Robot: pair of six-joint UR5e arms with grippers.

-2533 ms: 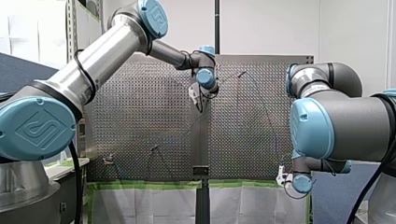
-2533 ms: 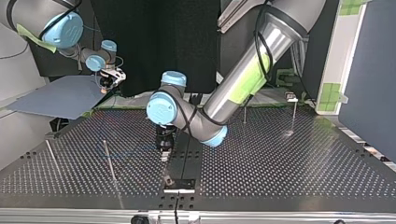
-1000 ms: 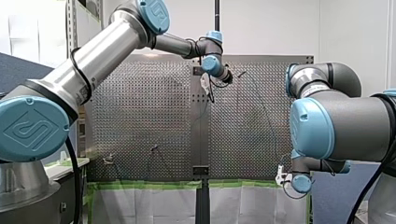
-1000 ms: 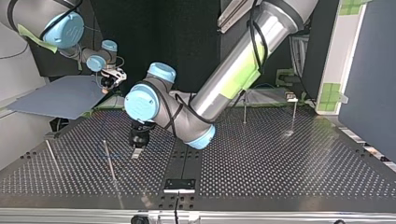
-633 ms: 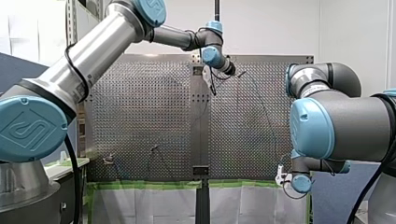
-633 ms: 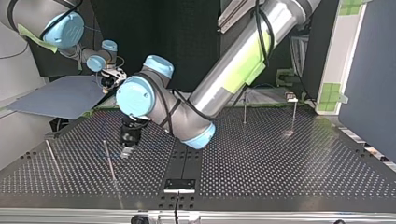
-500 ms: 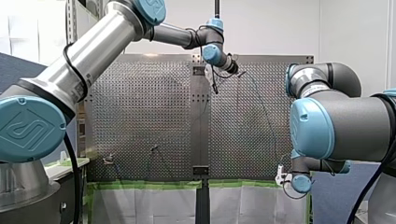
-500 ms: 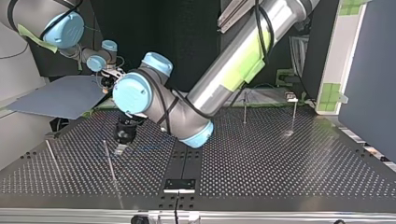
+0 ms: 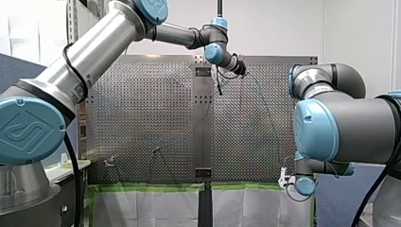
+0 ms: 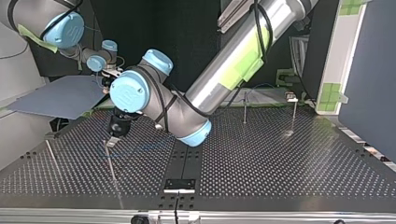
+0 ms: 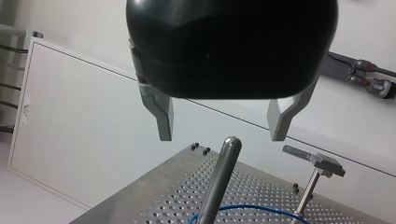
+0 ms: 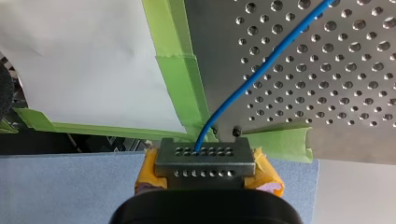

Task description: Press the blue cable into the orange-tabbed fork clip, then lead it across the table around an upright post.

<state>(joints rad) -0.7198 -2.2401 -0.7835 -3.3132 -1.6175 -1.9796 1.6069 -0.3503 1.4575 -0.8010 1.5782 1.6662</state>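
Front: L gripper [image 9: 241, 70] over far desk [image 9: 142, 118]. Top: hovers just above upright post [image 10: 111, 165]; blue cable [image 10: 144, 148] on desk by post foot. L wrist: gripper released, empty, post tip just ahead. R wrist: R gripper [image 12: 204, 163] clenched on cable at desk edge.

Cut off at the edge
The upright post's [image 11: 220, 179] foot runs out of the left wrist view; beside the post, the blue cable [image 11: 252, 207] shows only a short arc.
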